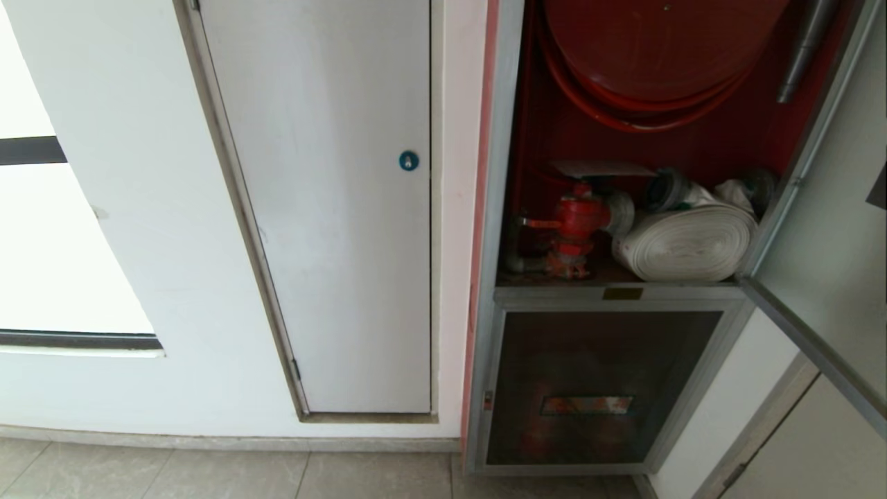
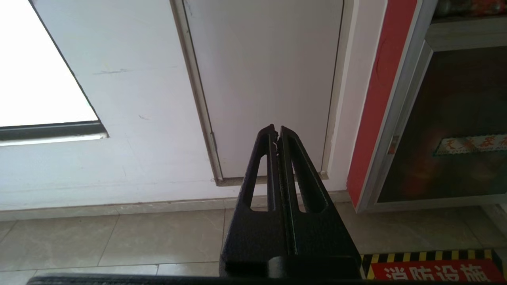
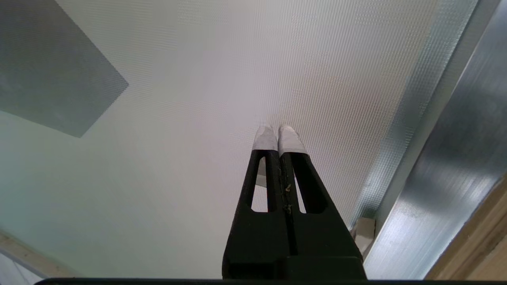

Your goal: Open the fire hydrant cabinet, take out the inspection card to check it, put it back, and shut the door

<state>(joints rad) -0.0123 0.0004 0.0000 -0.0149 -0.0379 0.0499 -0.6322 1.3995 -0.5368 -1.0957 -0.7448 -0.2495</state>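
R gripper (image 3: 277, 136): fingers pressed together, nothing between them. White-taped tips sit right up by the inside face of the door (image 3: 222, 79), a pale frosted-looking pane; I can't tell if they touch it. The silver frame of the door runs past at about 3 o'clock of the tips in the right wrist view.

L gripper (image 2: 277, 132): fingers together too, empty. It hangs low, aimed at the wall by the white panel (image 2: 261, 79), doing no work.

In the head view the door (image 1: 824, 235) is swung wide open, at 3 o'clock of the picture. The fire hydrant cabinet (image 1: 502, 138) shows its red inside. Hose reel (image 1: 658, 48) at 12 o'clock, red valve (image 1: 578, 218) in the middle, rolled white hose (image 1: 686, 242) just beside it at 3 o'clock of the valve.

The inspection card (image 1: 599, 168) lies flat above the valve, at 12 o'clock of it, prob. resting on top.

How it will handle, my guess: card is thin, very light, bendy. Easy to crease or drop. Best to pinch it by the near edge that sticks out, w/ a soft squeeze, then slide it out level. Fingers must open first. Valve and hose are close, so not much room.

Door: big, stiff, glass. Push it slow on the frame, not the pane.
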